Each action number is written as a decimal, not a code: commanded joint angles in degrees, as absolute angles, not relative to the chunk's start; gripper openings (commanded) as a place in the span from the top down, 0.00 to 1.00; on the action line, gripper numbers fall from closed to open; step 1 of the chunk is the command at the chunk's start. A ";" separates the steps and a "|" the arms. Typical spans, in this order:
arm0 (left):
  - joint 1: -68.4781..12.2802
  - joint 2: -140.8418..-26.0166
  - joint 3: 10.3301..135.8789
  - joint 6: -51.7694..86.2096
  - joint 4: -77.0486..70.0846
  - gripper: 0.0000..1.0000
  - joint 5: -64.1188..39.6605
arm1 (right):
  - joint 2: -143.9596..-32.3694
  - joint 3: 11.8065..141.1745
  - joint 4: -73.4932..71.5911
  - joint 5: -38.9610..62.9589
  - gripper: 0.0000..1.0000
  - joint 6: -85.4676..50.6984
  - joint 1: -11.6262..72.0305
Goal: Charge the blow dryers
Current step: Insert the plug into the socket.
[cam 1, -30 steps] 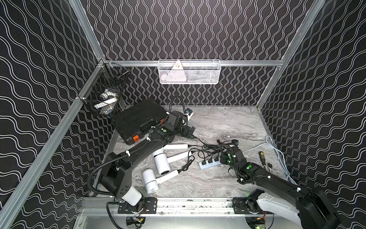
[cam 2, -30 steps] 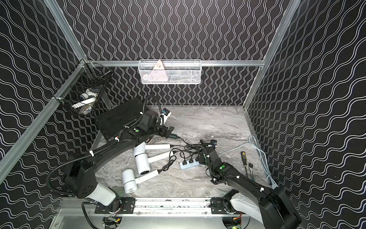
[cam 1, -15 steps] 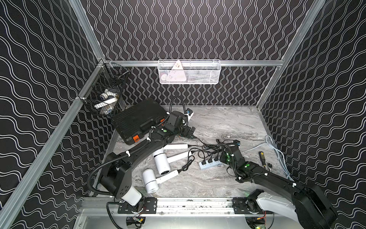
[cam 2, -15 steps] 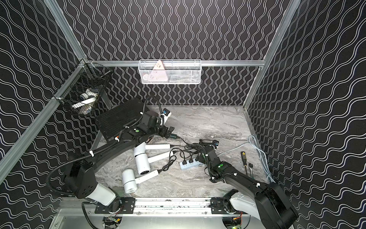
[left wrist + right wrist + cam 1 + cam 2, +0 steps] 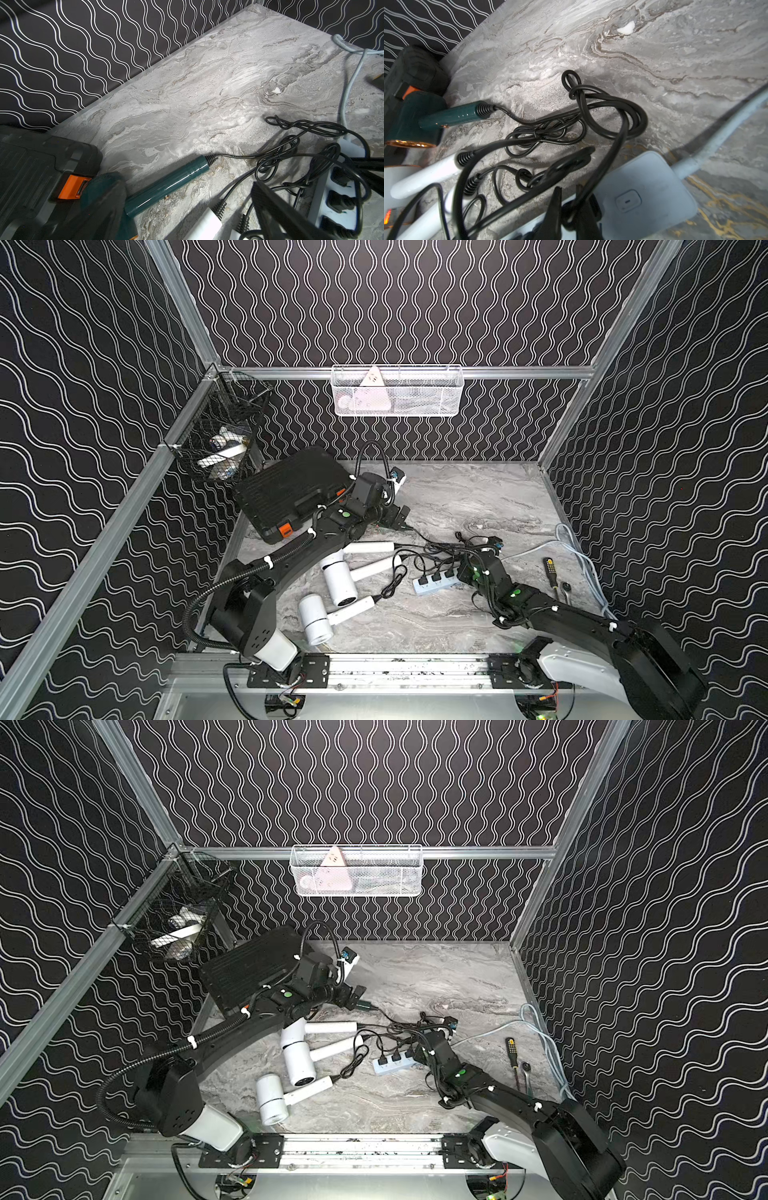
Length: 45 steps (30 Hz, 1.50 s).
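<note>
**Hidden / unclear.** In both top views my left arm covers nearly all of the green dryer point(image 5: 166, 185). Only the wrist views show its handle whole. Its head in the left one is blurred behind one claw finger and cut off by the frame edge. The third white dryer point(image 5: 370, 547) shows mainly its handle, and its barrel is mostly under my arm. My own fingertips hide the plug end at my right claw point(image 5: 570, 207). The cords there are tangled, so I cannot trace which belongs to which dryer.

**Claws vs. dryers.**
- My left claw point(image 5: 398, 517) is spread wide and holds nothing, well above the desk point(image 5: 478, 497).
- The green dryer's handle lies flat below that claw's fingers, apparently untouched, just beside the black case point(image 5: 291, 489).
- My right claw is clamped on a black cord point(image 5: 623, 133) at the end of the pale blue power strip point(image 5: 432, 584), which has three black plugs seated in it.
- The first white dryer point(image 5: 341, 583) and second white dryer point(image 5: 316, 619) lie flat between my arms, to the left of the strip and well apart from the right claw.

**Containers.**
- The case is closed, with its orange latches facing me.
- The black wire basket point(image 5: 216, 435) on the left rail holds white items I cannot identify.
- The white mesh basket point(image 5: 397, 391) on the back rail holds a pale triangular piece.
</note>
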<state>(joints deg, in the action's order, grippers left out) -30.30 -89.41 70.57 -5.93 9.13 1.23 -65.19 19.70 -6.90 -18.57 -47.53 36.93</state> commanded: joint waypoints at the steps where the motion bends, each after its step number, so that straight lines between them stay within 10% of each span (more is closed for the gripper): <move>1: -30.32 -89.12 70.93 -6.58 8.71 0.01 1.49 | -68.28 20.63 16.02 -0.83 1.00 -54.11 37.81; 45: -31.57 -81.01 61.49 16.08 18.46 0.09 -15.59 | -74.38 28.75 25.39 -3.36 1.00 -48.59 37.85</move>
<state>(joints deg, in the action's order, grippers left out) -31.57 -81.01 61.93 12.84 18.13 -13.67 -70.52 29.54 6.70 -10.83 -48.99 37.56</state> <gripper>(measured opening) 0.914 0.116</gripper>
